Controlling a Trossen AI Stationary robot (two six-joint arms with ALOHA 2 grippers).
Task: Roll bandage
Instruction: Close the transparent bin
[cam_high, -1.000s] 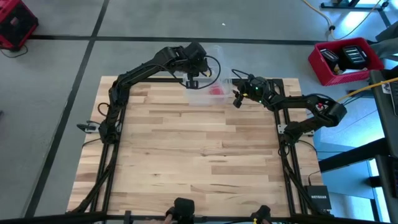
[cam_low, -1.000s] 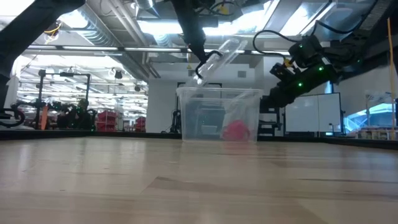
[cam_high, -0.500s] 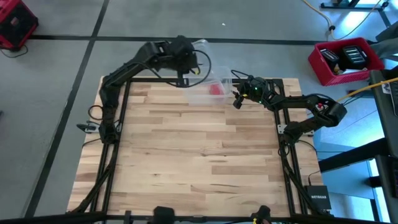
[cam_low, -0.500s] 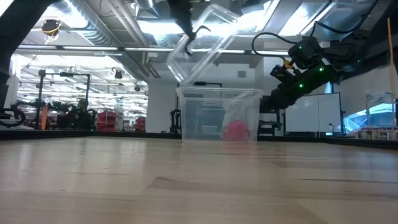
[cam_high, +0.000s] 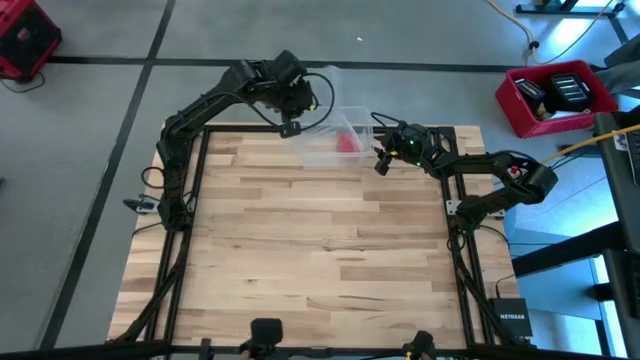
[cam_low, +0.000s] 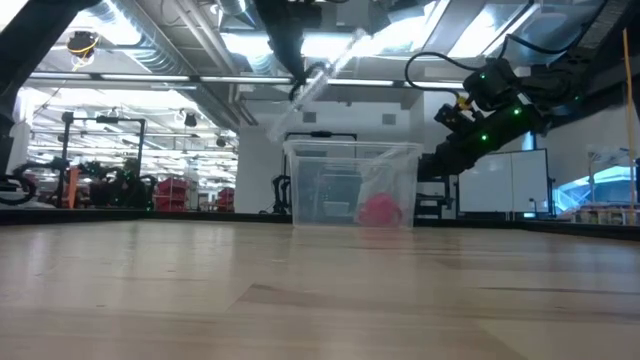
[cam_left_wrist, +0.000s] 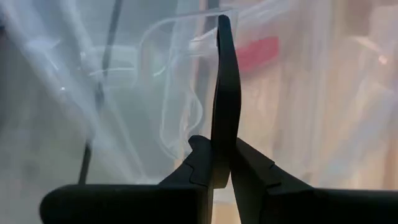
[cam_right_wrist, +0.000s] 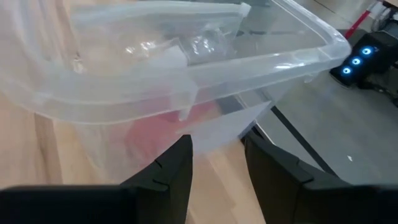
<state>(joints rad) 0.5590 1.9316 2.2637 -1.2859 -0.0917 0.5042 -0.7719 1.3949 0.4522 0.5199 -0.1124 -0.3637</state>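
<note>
A clear plastic box (cam_high: 322, 152) stands on its base at the table's far edge, and the red bandage (cam_high: 348, 143) lies inside it, low on its right side (cam_low: 380, 211). My left gripper (cam_high: 290, 128) hangs above the box's far left, shut on the thin edge of the clear lid (cam_low: 325, 68). The lid is tilted and clear of the box. My right gripper (cam_high: 379, 160) stands at the box's right end. Its fingers are apart, both outside the box, facing its end wall (cam_right_wrist: 217, 127). My left gripper pinches the lid's thin clear edge between its two fingers (cam_left_wrist: 199, 158). The fingers come slanting down from above. The lid hangs tilted below and ahead of them, lifted clear of the box. My right gripper has nothing between its fingers (cam_right_wrist: 177, 165); whether they touch the box I cannot tell.
A crinkled clear wrapper (cam_right_wrist: 168, 46) lies in the box beside the bandage. The wooden table (cam_high: 320, 250) spreads wide toward the near edge. A red bin (cam_high: 555, 95) stands on the floor beyond the right arm.
My left gripper has risen and gone toward the table's far left with the lid. The lid has risen a little higher above the box's rim and still hangs tilted, clear of it. The box and bandage have stayed put.
</note>
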